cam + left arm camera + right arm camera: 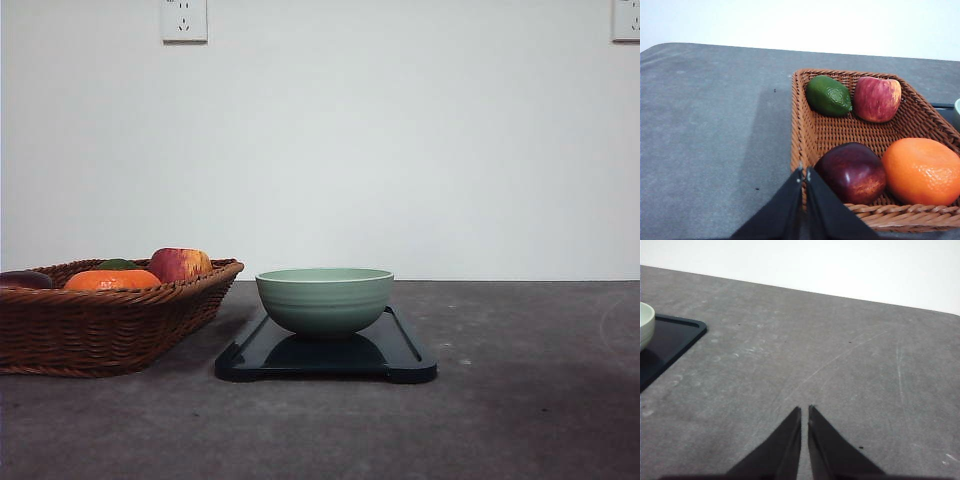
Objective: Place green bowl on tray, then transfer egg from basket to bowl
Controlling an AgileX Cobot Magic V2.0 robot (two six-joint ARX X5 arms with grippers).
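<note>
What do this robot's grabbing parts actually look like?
Each gripper, left and right, ends in two flat, matte black fingers that taper to sharp wedge-like tips. No cables, markings or padding are visible on them.

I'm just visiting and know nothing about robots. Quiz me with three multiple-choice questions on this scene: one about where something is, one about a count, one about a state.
1. Where does the green bowl stand?
A. in the basket
B. on the tray
C. on the bare table

2. How many pieces lie in the basket, by the left wrist view?
A. two
B. four
C. six

3. How are the left gripper's fingers?
A. closed together, holding nothing
B. wide open
C. clamped on the orange fruit

Answers:
1 B: the bowl sits on the dark tray in the front view.
2 B: green, red-yellow, dark red and orange pieces show.
3 A: the tips meet beside the basket rim, with nothing between them.
</note>
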